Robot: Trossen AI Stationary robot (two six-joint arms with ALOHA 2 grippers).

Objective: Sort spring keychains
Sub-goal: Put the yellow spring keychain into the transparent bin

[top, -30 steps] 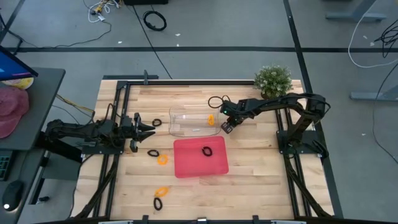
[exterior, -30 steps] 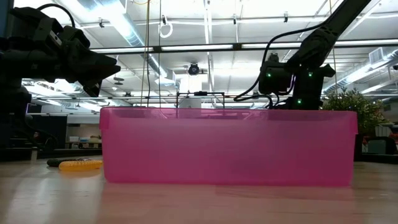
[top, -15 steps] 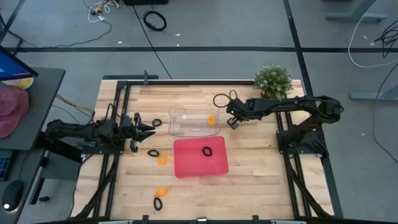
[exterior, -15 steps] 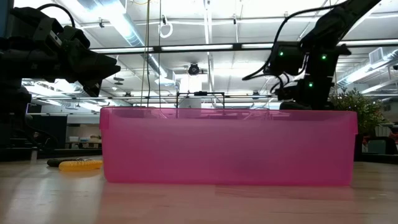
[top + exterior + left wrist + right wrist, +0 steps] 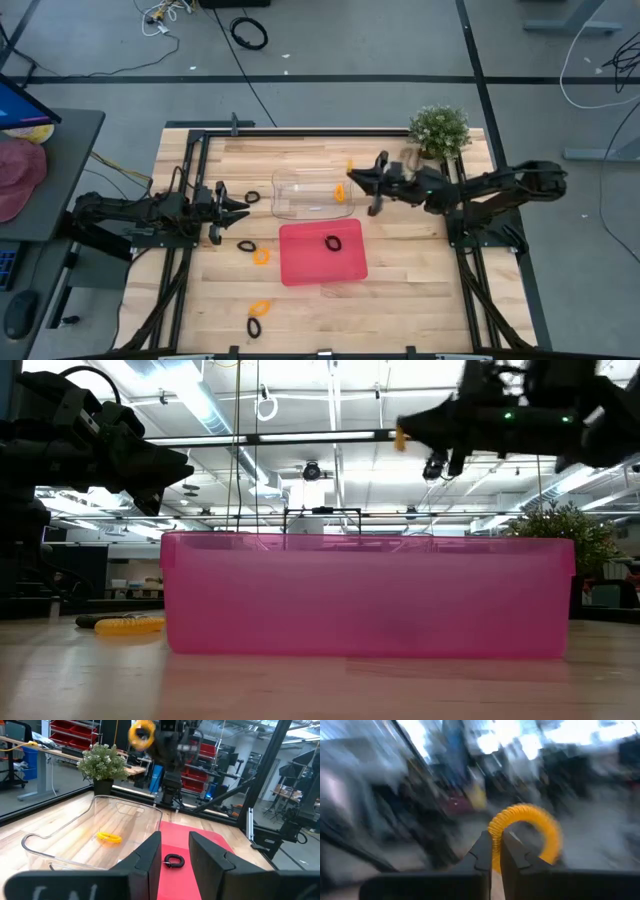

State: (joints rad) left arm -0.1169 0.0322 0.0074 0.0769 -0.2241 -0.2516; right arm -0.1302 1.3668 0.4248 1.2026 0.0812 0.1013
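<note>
My right gripper (image 5: 353, 171) is shut on an orange spring keychain (image 5: 349, 164), high above the right end of the clear tray (image 5: 285, 181). The low view shows the keychain (image 5: 400, 436) well above the pink tray (image 5: 370, 595). One orange keychain (image 5: 339, 192) lies in the clear tray and one black keychain (image 5: 332, 242) in the pink tray (image 5: 292, 262). My left gripper (image 5: 240, 205) hovers open at the clear tray's left end, beside a black keychain (image 5: 251, 197). More keychains lie on the table: black (image 5: 246, 245), orange (image 5: 261, 256), orange (image 5: 260, 308), black (image 5: 254, 326). My right gripper pinches the orange keychain's coil at one spot of the loop (image 5: 495, 829) between its two fingertips. The rest of the loop (image 5: 542, 822) arches out beyond them. The fingers lie about level, pointing toward the table's left. The keychain is lifted clear of everything.
A potted plant (image 5: 438, 128) stands at the far right corner, close behind my right arm. The two trays fill the table's middle. Bare wood shows near the front edge (image 5: 400, 310) and right of the pink tray.
My right gripper has risen from the clear tray's right end and tipped from pointing down to about level, pointing toward the table's left. The orange keychain has gone up with it, clear of the table.
</note>
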